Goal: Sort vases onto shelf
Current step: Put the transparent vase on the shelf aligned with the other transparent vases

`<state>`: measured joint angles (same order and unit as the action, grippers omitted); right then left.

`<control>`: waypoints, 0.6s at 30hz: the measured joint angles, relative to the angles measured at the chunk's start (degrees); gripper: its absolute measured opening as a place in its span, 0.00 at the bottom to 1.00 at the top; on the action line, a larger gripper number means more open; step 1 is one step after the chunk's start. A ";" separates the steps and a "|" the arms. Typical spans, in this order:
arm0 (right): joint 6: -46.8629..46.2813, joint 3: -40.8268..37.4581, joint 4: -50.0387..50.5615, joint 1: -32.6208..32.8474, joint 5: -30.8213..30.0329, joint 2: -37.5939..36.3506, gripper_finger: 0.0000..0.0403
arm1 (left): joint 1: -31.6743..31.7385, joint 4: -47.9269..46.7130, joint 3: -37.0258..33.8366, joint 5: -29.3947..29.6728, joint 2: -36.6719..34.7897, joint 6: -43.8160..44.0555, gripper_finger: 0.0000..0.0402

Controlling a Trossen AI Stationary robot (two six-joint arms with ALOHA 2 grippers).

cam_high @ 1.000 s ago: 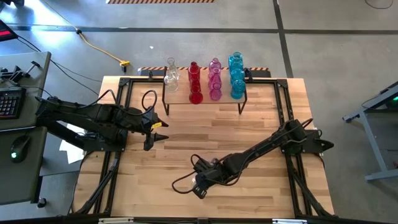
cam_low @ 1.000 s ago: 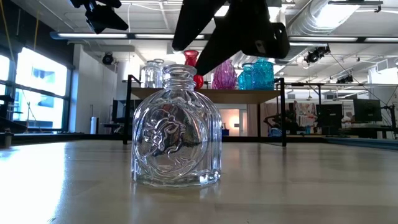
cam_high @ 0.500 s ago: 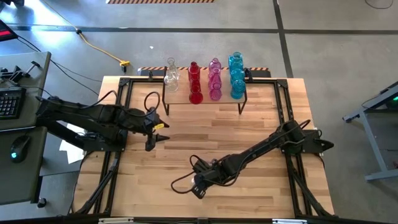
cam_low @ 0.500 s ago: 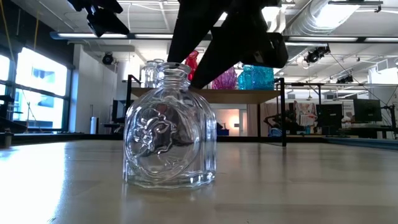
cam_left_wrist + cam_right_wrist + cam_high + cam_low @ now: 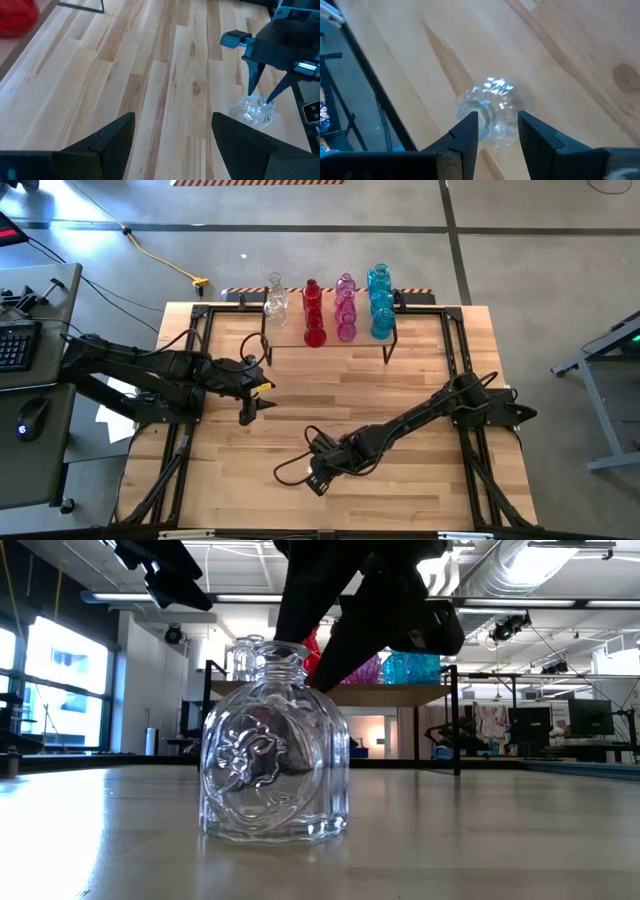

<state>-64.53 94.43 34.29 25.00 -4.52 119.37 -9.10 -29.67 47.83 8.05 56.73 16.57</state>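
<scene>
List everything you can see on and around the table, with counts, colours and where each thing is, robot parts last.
Clear vase: one, standing on the tabletop near the front, neck between the right gripper's fingers.
Shelf: one, light wood on black legs, at the table's back edge.
Shelf vases: clear, red, pink and blue columns, left to right; exact count unclear.
Table: one, light wood slats.
Keyboard: one, on a side desk left of the table.
Left gripper: one, open, empty, above the table's left side.
Right gripper: one, partly open, at the clear vase's neck.
</scene>
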 joint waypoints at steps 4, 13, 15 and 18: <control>-0.96 0.00 0.80 -0.38 0.06 0.00 0.29 | 0.00 0.02 0.00 0.00 0.05 -0.01 0.63; -6.00 0.00 1.38 -1.71 0.43 0.00 0.25 | 0.02 0.39 0.00 0.00 0.05 -0.13 0.63; -6.71 0.00 1.41 -1.82 0.60 0.00 0.20 | 0.02 0.43 0.00 0.00 0.05 -0.14 0.63; -7.60 0.00 1.36 -2.11 0.72 -0.04 0.12 | 0.00 0.42 0.00 0.00 0.05 -0.14 0.63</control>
<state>-72.13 94.43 35.65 22.88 -3.80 119.33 -9.10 -29.26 47.83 8.05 56.77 16.43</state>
